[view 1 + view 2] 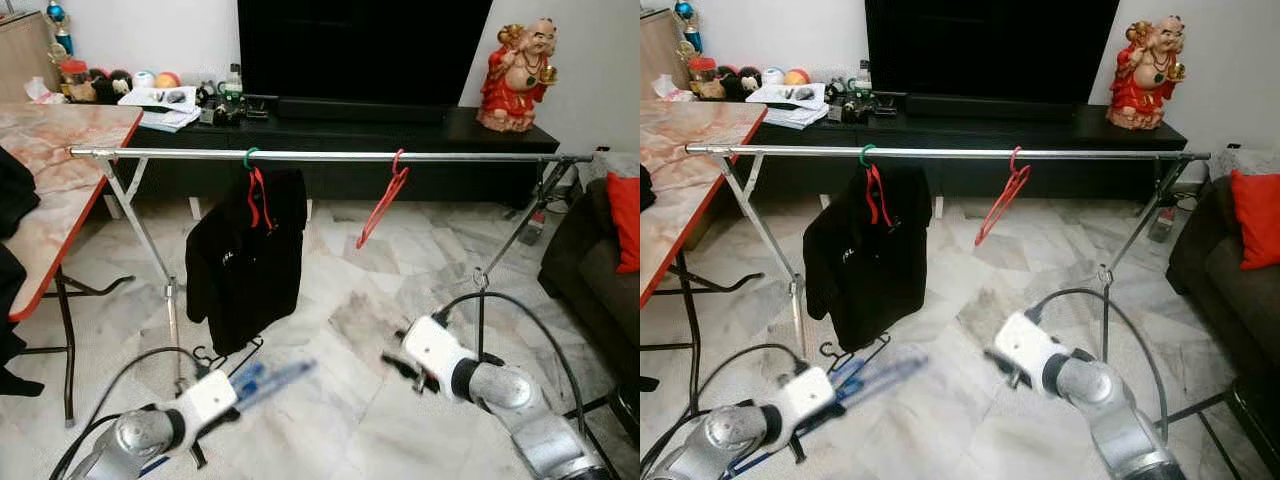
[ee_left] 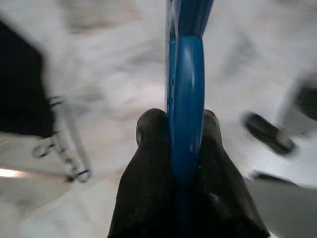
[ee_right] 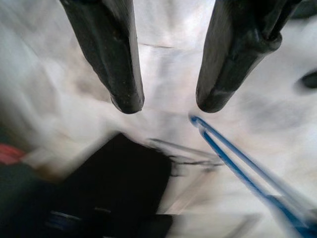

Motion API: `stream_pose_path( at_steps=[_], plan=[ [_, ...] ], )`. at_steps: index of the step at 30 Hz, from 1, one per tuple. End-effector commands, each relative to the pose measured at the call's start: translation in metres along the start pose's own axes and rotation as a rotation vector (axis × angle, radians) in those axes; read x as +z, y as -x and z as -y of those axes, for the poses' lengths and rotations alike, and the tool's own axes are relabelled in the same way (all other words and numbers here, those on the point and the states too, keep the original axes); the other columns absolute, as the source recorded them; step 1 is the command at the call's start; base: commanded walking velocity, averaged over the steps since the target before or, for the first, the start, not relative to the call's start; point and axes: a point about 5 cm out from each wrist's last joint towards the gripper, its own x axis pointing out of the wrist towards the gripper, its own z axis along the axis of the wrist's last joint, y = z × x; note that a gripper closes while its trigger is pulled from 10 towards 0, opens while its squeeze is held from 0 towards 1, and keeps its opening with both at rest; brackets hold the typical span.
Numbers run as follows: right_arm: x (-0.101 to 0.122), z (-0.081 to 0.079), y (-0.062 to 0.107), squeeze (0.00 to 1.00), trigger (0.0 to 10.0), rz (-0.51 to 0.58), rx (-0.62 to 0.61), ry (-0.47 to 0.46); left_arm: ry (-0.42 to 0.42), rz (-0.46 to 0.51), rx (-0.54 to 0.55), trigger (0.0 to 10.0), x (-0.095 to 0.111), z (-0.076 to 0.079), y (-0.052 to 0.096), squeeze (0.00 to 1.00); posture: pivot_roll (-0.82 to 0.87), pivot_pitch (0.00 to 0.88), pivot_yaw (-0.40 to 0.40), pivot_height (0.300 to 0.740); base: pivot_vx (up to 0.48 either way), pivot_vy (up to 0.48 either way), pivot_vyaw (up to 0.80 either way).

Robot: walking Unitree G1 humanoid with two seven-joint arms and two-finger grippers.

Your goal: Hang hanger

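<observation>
My left claw (image 2: 178, 148) is clamped on the blue hanger (image 1: 268, 381); the left wrist view shows both black fingers (image 2: 148, 163) pinching a thin blue bar between them, with nothing slack at the pinch; the hanger sticks out ahead of that claw, low over the marble floor (image 1: 330, 420), blurred, well below the rail (image 1: 320, 156); my right claw (image 3: 168, 106) sits low on the other side with its fingers spread apart and nothing between them, the blue hanger's tip showing just beyond it in the right wrist view

I judge the blue hanger to be light, thin, stiff plastic, smooth and likely to swivel in a narrow pinch; it should not sag, but a hold on one slim bar lets it pivot, so I would grip the straight arm close to the neck, leaving the hook free to drop over the rail; which part of it I hold now I cannot tell through the blur

On the rail a red hanger (image 1: 381, 208) hangs empty and tilted; to its left a hanger with a green hook (image 1: 249, 158) carries a black shirt (image 1: 245, 262); the bare stretches of rail look like the roomiest places; the red-edged bench (image 1: 60, 180) stands to my left, the black TV console (image 1: 330, 130) behind the rack
</observation>
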Motion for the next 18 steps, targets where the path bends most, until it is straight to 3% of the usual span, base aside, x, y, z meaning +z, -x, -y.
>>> stream_pose_path(
  at_steps=[1,5,10,12,16,17,18],
  plan=[
    [0.006,-0.006,0.002,0.00,10.0,0.050,0.128,0.051,-0.050,-0.013,-0.098,10.0,0.009,0.005,0.002,0.00,0.10,0.000,-0.095,0.740,0.000,0.000,0.00],
    [0.008,-0.016,0.006,0.00,10.0,0.086,0.326,0.064,-0.101,-0.009,-0.227,10.0,0.025,0.011,0.002,0.00,0.11,0.000,-0.107,0.740,0.000,0.000,0.00],
    [0.008,-0.022,0.004,0.00,10.0,0.097,0.436,0.082,-0.147,0.041,-0.290,10.0,0.050,0.014,0.000,0.00,0.11,0.000,-0.117,0.740,0.000,0.000,0.00],
    [0.013,-0.023,0.000,1.00,10.0,0.140,0.460,0.067,-0.134,0.104,-0.324,10.0,0.068,0.016,-0.001,0.00,0.11,0.000,-0.130,0.740,0.000,0.000,0.00],
    [0.017,-0.026,-0.006,1.00,10.0,0.177,0.496,0.092,-0.134,0.171,-0.381,10.0,0.091,0.020,0.000,0.00,0.12,0.000,-0.138,0.740,0.000,0.000,0.00],
    [0.017,-0.027,-0.007,0.00,10.0,0.179,0.502,0.096,-0.137,0.180,-0.388,10.0,0.094,0.021,0.001,0.00,0.12,0.000,-0.144,0.740,0.000,0.000,0.00],
    [0.018,-0.027,-0.009,0.00,10.0,0.181,0.509,0.101,-0.141,0.196,-0.400,10.0,0.100,0.021,0.001,0.00,0.12,0.000,-0.147,0.740,0.000,0.000,0.00]
  ],
)
